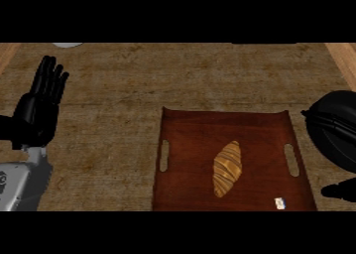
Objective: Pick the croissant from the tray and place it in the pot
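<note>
L robot hand (37, 111) open, fingers up.

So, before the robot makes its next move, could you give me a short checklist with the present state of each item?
1. Croissant lies on the tray, nothing on top of it: ok.
2. Pot in view at the right edge, beside the tray: ok, only partly visible.
3. Pot opening free to receive the croissant: cannot tell.
4. Left hand rests open, fingers up, at the left, away from the tray: ok.
5. Right hand ready over the croissant: not ok; its fingers show over the pot at the right edge.
6. Right hand open: cannot tell.
</note>
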Controlling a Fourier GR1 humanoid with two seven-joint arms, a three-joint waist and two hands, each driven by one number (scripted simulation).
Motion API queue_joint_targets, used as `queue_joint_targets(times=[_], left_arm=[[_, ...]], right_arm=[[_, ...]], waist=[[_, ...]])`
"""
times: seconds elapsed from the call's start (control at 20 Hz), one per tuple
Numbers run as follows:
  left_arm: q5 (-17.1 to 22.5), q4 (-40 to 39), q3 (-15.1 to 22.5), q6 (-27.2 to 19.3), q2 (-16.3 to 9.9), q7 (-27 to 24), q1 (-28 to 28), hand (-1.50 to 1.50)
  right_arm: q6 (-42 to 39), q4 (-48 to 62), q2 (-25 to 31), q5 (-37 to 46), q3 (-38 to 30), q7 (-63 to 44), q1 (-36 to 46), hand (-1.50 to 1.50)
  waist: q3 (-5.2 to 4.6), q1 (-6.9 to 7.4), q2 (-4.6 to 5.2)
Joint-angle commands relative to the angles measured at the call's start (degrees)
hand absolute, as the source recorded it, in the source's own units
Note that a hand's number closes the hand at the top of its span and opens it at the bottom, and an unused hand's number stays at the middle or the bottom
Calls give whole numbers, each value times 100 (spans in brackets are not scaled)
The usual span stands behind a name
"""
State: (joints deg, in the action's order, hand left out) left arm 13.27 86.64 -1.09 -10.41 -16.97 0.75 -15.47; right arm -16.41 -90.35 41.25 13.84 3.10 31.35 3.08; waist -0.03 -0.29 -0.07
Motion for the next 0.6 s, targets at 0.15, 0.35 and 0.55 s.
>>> queue_joint_targets(times=[0.15,0.35,0.55], left_arm=[[-48,87,-48,50,38,50,49,0],[-27,-16,-220,154,-50,137,-116,0],[-186,109,-153,34,143,157,-101,0]], right_arm=[[-467,-1400,-67,624,593,-1941,191,-150],[-573,-1649,-425,1128,1035,-2460,41,-150],[-685,-1141,-984,1522,1289,-2936,462,-150]], waist=[[-4,14,-5],[0,11,1],[2,41,6]])
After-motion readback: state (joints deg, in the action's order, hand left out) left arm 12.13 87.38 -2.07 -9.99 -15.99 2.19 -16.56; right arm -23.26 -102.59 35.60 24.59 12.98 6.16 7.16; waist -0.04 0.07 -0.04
